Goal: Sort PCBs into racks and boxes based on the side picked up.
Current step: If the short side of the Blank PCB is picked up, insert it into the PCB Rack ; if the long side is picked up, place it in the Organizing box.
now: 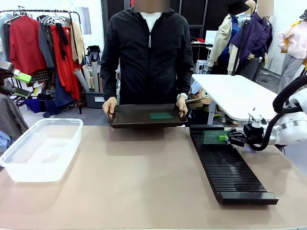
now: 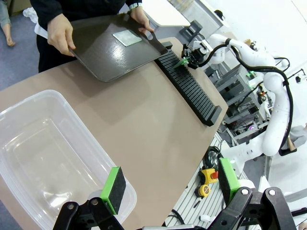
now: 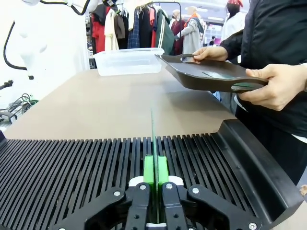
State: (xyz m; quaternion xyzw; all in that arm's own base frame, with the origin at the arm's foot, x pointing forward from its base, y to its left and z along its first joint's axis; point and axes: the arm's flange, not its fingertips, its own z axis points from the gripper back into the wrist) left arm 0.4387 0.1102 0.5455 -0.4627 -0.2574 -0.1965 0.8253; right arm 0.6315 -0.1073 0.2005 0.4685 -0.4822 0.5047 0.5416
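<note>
My right gripper is pinched on a PCB, which stands upright among the slots at the rack's end nearest the person. Just beyond that end, the person holds a dark tray carrying a second PCB. My left gripper hangs spread above the box, well left of the rack.
</note>
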